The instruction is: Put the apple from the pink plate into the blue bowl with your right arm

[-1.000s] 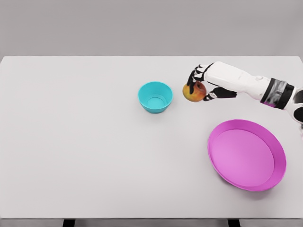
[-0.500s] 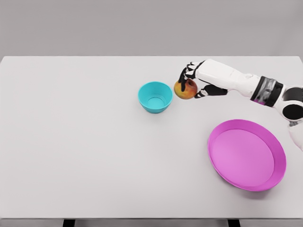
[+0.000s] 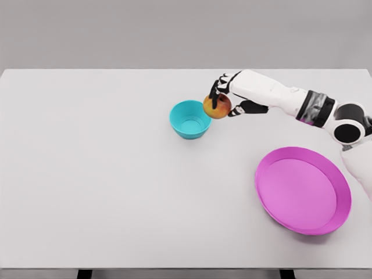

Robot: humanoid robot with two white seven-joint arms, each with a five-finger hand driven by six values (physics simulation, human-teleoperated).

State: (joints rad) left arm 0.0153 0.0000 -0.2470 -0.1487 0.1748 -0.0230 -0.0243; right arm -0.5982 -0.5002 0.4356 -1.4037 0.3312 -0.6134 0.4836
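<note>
My right hand (image 3: 224,99) is shut on the apple (image 3: 217,107), a red and yellow fruit held in the air. The apple hangs just beside the right rim of the blue bowl (image 3: 190,119), which stands near the middle of the white table. The bowl holds nothing that I can see. The pink plate (image 3: 303,189) lies at the right front of the table with nothing on it. The right arm reaches in from the right edge across the table's far half. The left arm does not show.
The white table (image 3: 93,174) stretches wide to the left and front of the bowl. Its far edge runs just behind the right hand, against a grey wall.
The right hand has carried the apple leftward, from well right of the bowl to just at the bowl's right rim. Bowl and plate have not moved.
</note>
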